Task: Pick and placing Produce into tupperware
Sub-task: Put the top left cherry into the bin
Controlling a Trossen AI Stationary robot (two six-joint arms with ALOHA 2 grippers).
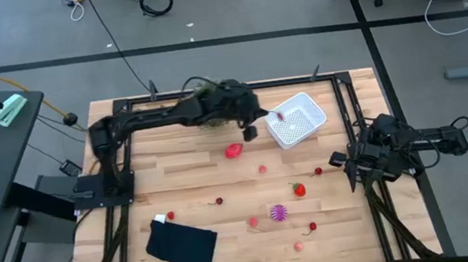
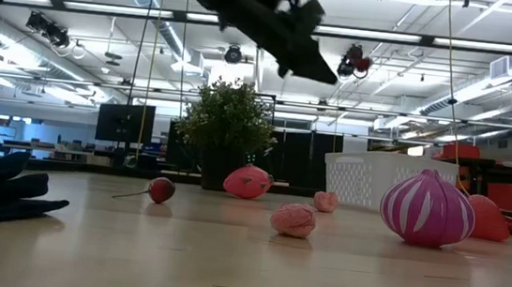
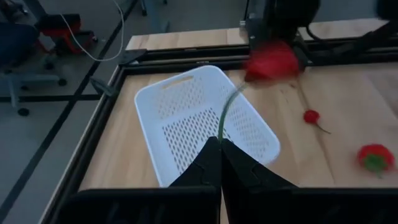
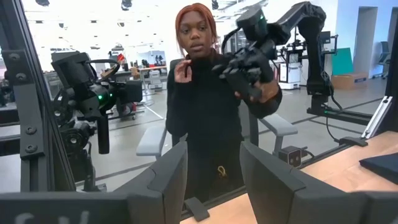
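My left gripper (image 1: 252, 130) (image 3: 219, 148) is up in the air at the white basket's (image 1: 303, 121) (image 3: 186, 118) left rim, shut on the green stem of a red cherry (image 3: 270, 62) (image 1: 280, 116) (image 2: 356, 61). The cherry is blurred and is over the basket. Other fruits lie on the wood: a pink one (image 1: 234, 151), a strawberry (image 1: 298, 189), the spiky purple piece (image 1: 278, 212) (image 2: 427, 209), and small cherries (image 1: 318, 172). My right gripper (image 4: 213, 180) is parked at the table's right edge (image 1: 349, 160), open, holding nothing. My left gripper pinches the cherry's green stem (image 3: 222, 127) at its free end, between the tips of the two shut fingers. The stem runs on ahead of the fingertips to the red fruit (image 3: 270, 62). The cherry is lifted clear of the table, above the basket.
A bushy green plant (image 2: 225, 126) stands at the far edge, partly under my left arm. A dark blue folded cloth (image 1: 182, 243) lies near the left front corner with a red fruit (image 1: 161, 218) beside it. A person (image 4: 205, 106) stands beyond the table's front edge.
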